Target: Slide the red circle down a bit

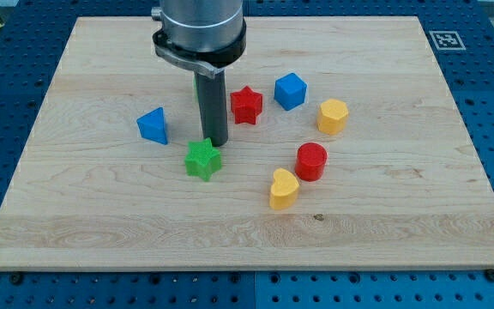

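The red circle (pixel 311 160) is a short red cylinder right of the board's middle. My tip (pixel 217 142) rests on the board just above the green star (pixel 202 160), well to the left of the red circle. A yellow heart (pixel 283 189) lies just below and left of the red circle. A yellow hexagon (pixel 333 115) lies above and right of it.
A red star (pixel 246 105) and a blue cube (pixel 289 90) lie right of the rod. A blue triangular block (pixel 153 125) lies left of it. A green block is mostly hidden behind the rod. The wooden board (pixel 101 223) sits on a blue perforated table.
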You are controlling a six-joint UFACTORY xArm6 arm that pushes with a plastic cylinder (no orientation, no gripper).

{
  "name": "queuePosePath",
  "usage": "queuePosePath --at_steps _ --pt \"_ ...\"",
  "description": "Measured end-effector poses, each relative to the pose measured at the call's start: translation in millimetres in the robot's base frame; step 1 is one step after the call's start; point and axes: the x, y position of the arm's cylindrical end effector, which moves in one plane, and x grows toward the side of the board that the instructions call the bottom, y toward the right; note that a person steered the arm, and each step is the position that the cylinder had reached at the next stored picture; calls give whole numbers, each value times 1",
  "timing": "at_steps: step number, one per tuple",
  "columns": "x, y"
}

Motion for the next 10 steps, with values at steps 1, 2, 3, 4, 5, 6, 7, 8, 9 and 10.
queuePosePath --at_steps 1,2,3,4,5,6,7,8,9,10 --pt "9 -1" --pt "9 5" --pt "9 36" --pt "9 61" --pt "9 78" --pt "10 81" --pt "18 84" --pt "22 100" --pt "36 114" --pt "39 125"
